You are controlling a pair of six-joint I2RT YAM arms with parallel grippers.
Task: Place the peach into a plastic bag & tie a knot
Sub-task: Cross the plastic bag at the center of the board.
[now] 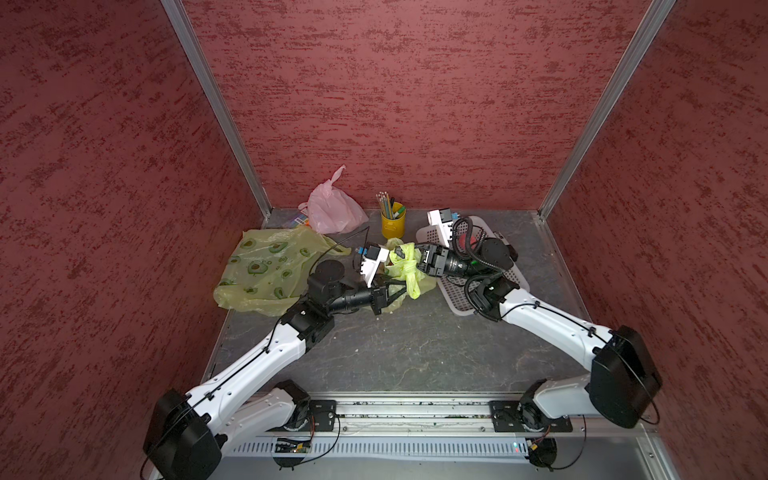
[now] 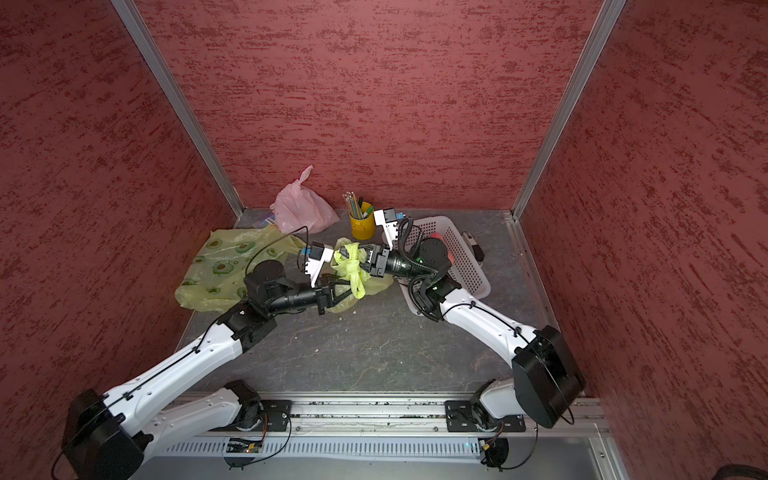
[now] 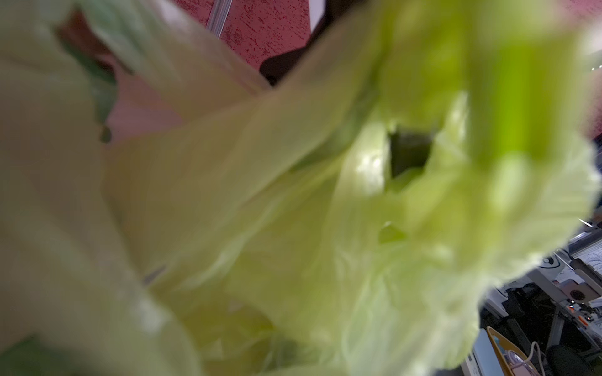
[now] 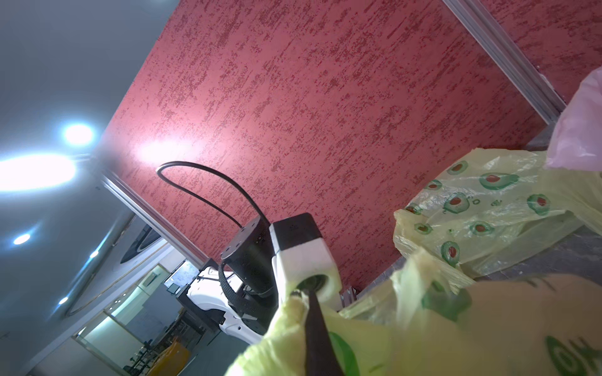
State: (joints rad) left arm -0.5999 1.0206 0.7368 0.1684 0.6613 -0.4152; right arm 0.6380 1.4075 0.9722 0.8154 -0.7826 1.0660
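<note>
Top views both show the bag (image 1: 426,283) held up between the two arms, its handles already twisted into a knot (image 1: 408,266). The peach is not visible and is presumably inside the bag. The right pincer (image 1: 409,254) is clamped shut on a handle beside the knot. The left pincer (image 1: 400,289) sits at the loose tail; whether it grips cannot be told. Probably only tightening and letting go remain.

Seen from above, my two arms meet over a grey table (image 2: 374,353). My right gripper (image 2: 348,252) is clamped on the top of a knotted green bag (image 2: 353,272). My left gripper (image 2: 348,287) touches the bag's hanging tail, its grip unclear. A white basket (image 2: 465,266) lies under my right wrist.
</note>
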